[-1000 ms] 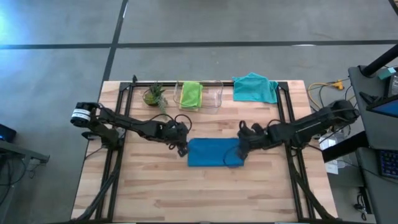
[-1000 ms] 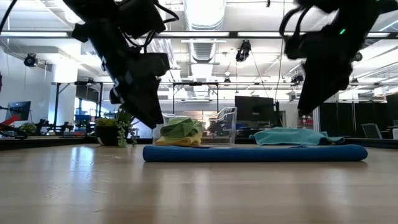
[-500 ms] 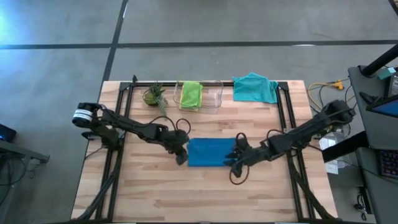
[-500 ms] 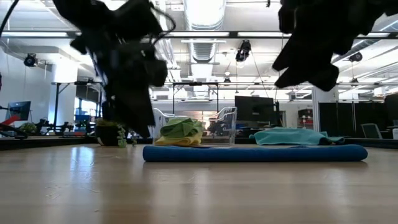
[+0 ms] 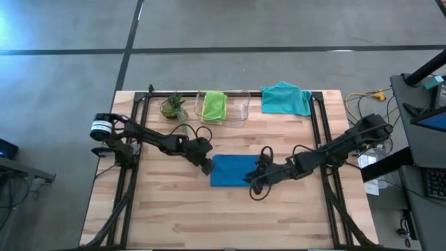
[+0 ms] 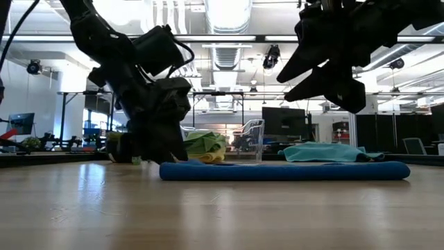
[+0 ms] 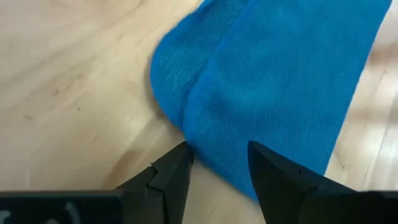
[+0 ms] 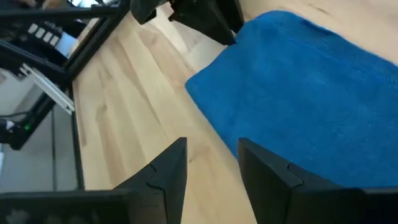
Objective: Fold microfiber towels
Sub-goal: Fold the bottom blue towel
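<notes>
The blue towel (image 5: 233, 171) lies folded mid-bench. Left gripper (image 7: 217, 165) and right gripper (image 8: 211, 163) — fingers apart, empty — sit at its edges; next, I think, pinch the corners for another fold.

Bare table (image 5: 181, 216) lies open near the blue towel (image 5: 233, 169); bin (image 5: 233, 108) and plant (image 5: 172, 107) crowd the far edge.

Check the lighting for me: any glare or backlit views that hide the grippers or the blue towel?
Low view: bright ceiling lights behind leave both arms near-silhouettes; the blue towel stays readable. High view: even light, no glare on the table. Wrist views: evenly lit; left gripper and right gripper show open against wood.
</notes>
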Action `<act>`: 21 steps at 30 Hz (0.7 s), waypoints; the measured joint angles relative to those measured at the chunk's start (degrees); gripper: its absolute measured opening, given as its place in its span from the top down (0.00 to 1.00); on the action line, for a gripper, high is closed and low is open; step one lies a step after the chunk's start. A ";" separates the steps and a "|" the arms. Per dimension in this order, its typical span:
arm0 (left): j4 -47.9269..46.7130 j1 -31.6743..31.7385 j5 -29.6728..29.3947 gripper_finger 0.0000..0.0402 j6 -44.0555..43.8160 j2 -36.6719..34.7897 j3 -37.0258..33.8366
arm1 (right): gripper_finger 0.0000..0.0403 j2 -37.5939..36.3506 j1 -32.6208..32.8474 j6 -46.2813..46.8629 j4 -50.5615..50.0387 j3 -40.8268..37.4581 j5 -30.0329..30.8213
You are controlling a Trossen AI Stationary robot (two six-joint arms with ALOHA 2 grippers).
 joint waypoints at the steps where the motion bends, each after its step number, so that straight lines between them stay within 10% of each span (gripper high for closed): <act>1: 0.10 0.19 -0.34 0.63 0.30 0.02 0.04 | 0.66 -0.11 0.00 0.64 -0.01 0.00 0.00; 21: 4.98 2.41 -1.97 0.63 6.97 5.58 0.02 | 0.68 -0.21 0.00 7.37 2.48 0.00 0.00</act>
